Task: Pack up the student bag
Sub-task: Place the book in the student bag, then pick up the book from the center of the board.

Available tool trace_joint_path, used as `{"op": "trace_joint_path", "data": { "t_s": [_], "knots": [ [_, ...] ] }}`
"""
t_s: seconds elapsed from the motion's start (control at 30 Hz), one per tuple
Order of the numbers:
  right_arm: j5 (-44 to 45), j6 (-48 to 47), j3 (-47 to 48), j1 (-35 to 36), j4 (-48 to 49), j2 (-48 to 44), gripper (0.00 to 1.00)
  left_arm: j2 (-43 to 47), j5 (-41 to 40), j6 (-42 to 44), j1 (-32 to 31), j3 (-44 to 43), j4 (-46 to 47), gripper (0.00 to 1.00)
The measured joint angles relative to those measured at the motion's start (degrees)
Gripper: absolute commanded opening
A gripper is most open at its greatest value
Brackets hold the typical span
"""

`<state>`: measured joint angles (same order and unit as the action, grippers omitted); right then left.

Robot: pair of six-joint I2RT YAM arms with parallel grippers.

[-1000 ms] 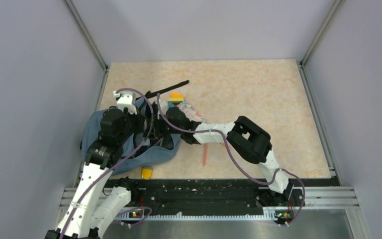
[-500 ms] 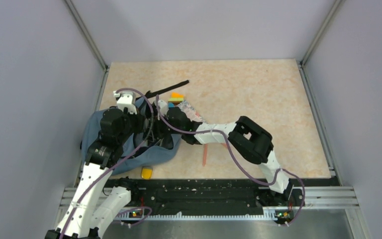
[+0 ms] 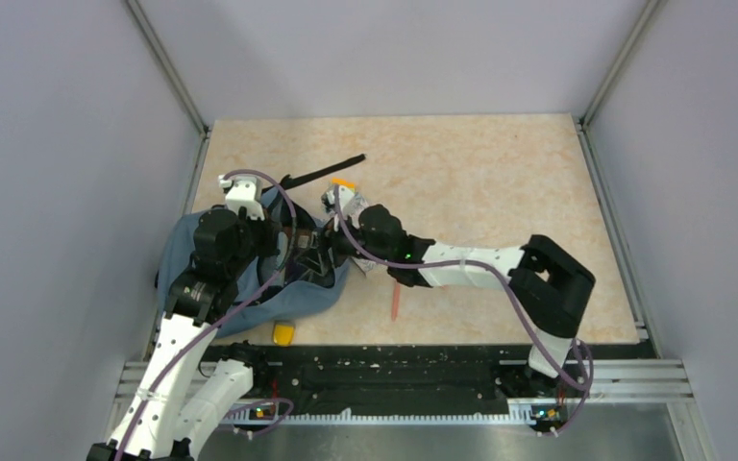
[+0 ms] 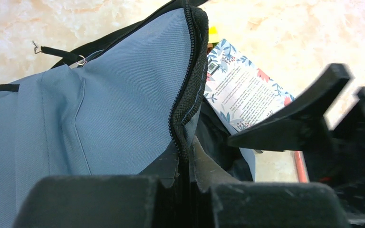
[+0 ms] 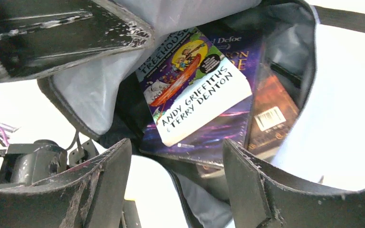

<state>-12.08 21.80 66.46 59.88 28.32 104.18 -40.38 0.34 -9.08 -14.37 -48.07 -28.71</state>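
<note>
The student bag (image 3: 184,261) lies at the table's left edge, slate blue, mouth facing right. My left gripper (image 4: 190,164) is shut on the bag's black zipper edge (image 4: 186,95) and holds the mouth up. My right gripper (image 5: 176,156) stands open just at the mouth, with nothing between its fingers (image 5: 247,175). Inside the bag (image 5: 95,80) lie a white-and-purple book (image 5: 195,90), a purple book (image 5: 228,121) under it and a brown book (image 5: 272,111). In the top view the right gripper (image 3: 334,252) sits at the bag's opening, beside the left gripper (image 3: 293,252).
A floral-printed booklet (image 4: 242,90) lies just outside the bag's mouth. On the table are a black strip (image 3: 325,173), an orange piece (image 3: 344,181), a red pen (image 3: 396,300) and a yellow object (image 3: 283,333) at the near edge. Side walls stand close on the left.
My right gripper has opened and its arm has drawn back to the right, with the gripper still at the bag's mouth. The left gripper has kept its hold on the zipper edge.
</note>
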Motion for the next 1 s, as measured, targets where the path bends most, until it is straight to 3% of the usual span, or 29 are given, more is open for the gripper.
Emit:
{"op": "trace_joint_path", "data": {
  "t_s": [0.23,0.4,0.67,1.0],
  "knots": [
    [4.9,-6.2,-6.5,-1.9,-6.8,-11.1,0.73,0.0,-0.2,0.0,0.0,0.0,0.0,0.0],
    [5.9,-7.1,-11.1,-10.8,-11.3,-15.6,0.74,0.0,-0.2,0.0,0.0,0.0,0.0,0.0],
    [4.0,-7.1,-12.0,-25.0,-19.4,-13.5,0.73,0.0,-0.2,0.0,0.0,0.0,0.0,0.0],
    [-1.0,-7.1,-10.4,-27.4,-25.4,-3.3,0.68,0.0,-0.2,0.0,0.0,0.0,0.0,0.0]
  ]
}}
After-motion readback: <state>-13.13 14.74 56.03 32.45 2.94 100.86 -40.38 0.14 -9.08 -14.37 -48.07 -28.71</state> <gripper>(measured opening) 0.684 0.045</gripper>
